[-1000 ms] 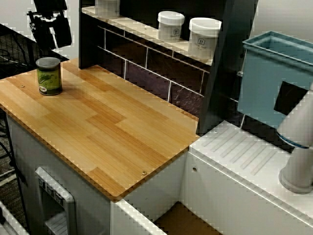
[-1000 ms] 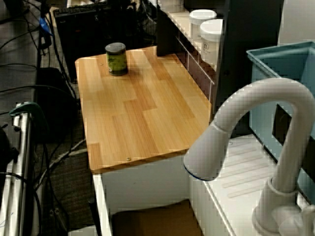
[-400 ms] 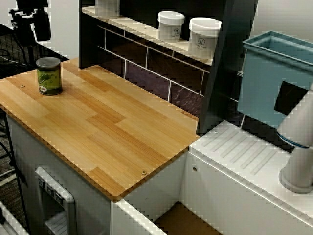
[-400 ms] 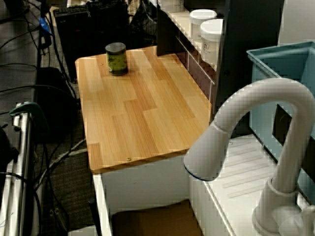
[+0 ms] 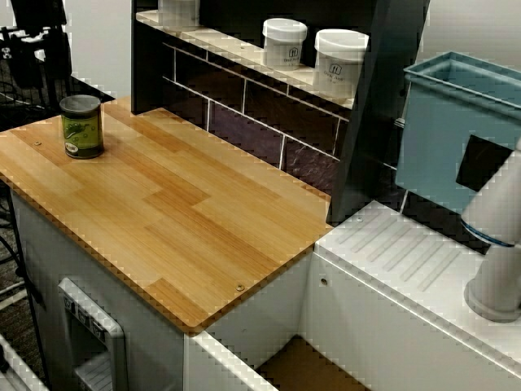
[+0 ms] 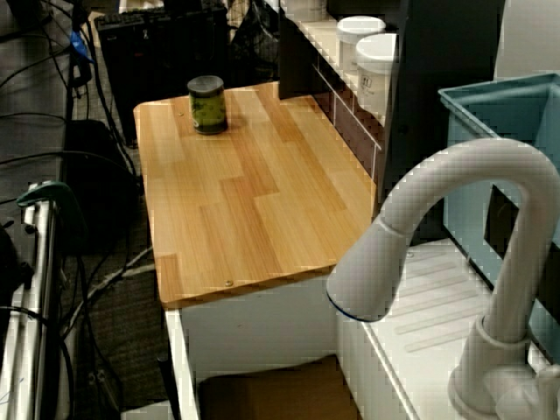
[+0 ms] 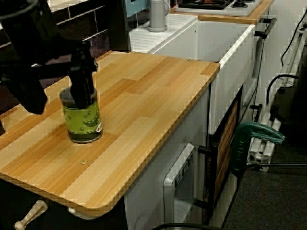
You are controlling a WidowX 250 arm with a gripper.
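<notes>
**A:** Pincer state?
**B:** Gripper [image 5: 34, 59] is spread and pinches nothing. Seen from above, it hangs past the wooden counter [image 5: 187, 212] edge, at 11 o'clock from the green-labelled can [image 5: 81, 126].
**A:** Room? Writing?
**B:** Can stands upright near the 10 o'clock corner, with bare wood toward 4 o'clock. Its label and the white jars' [image 5: 284, 42] marks are unreadable.

Wooden countertop [image 5: 187, 212], two white jars [image 5: 285, 42] on shelf [image 5: 232, 47], teal bin [image 5: 440, 138], white faucet [image 6: 367, 271]

Blurred claw [image 7: 58, 101], finger hiding can [image 7: 84, 123] top, faucet [image 5: 497, 244] cut off
</notes>
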